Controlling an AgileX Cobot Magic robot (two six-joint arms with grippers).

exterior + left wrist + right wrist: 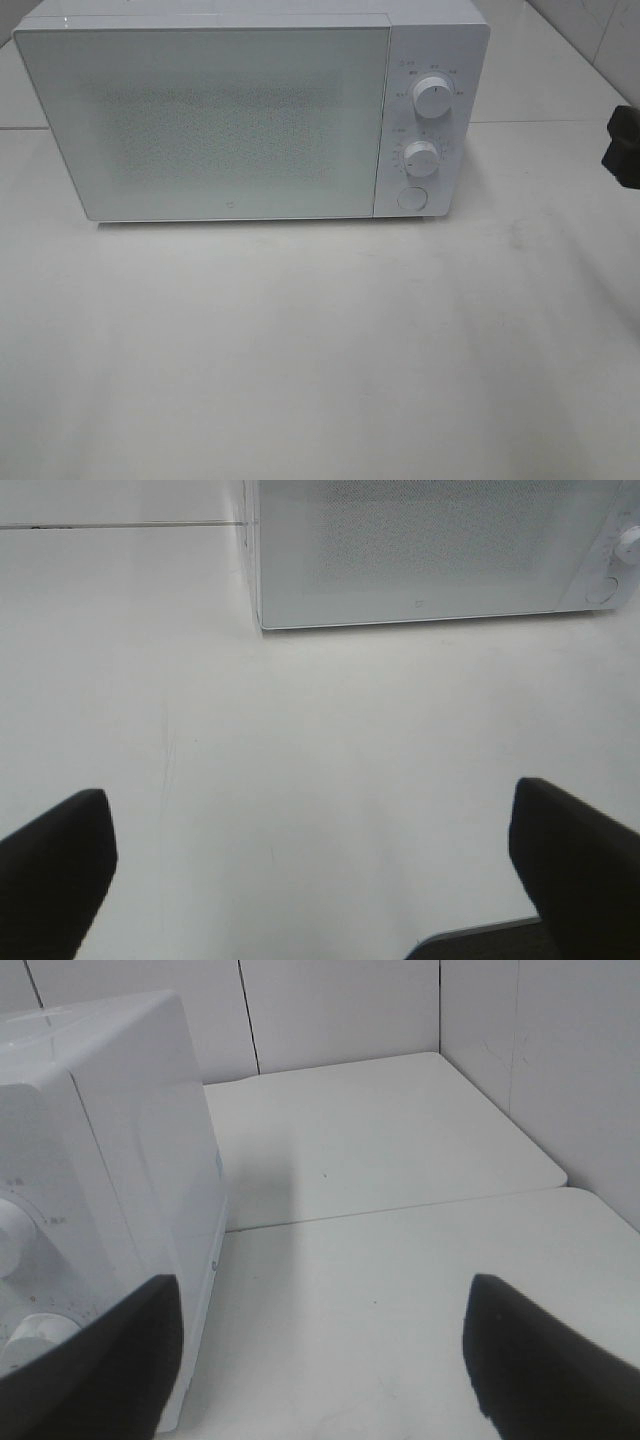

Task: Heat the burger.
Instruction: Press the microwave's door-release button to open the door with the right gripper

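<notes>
The burger is out of view in every frame. A white microwave (200, 120) stands at the back of the table with its door closed, and the frosted door hides its inside. My left gripper (310, 870) is open and empty, high over the bare table in front of the microwave (430, 550). Open and empty as well, my right gripper (320, 1350) hangs beside the microwave's (100, 1160) control side. In the exterior high view only a black part of the right arm (625, 145) shows at the right edge.
The microwave's panel carries two round knobs (432, 98) (422, 157) and a round button (411, 198). The white table (320, 350) stretches in front of it. White walls (520, 1040) close the back right corner.
</notes>
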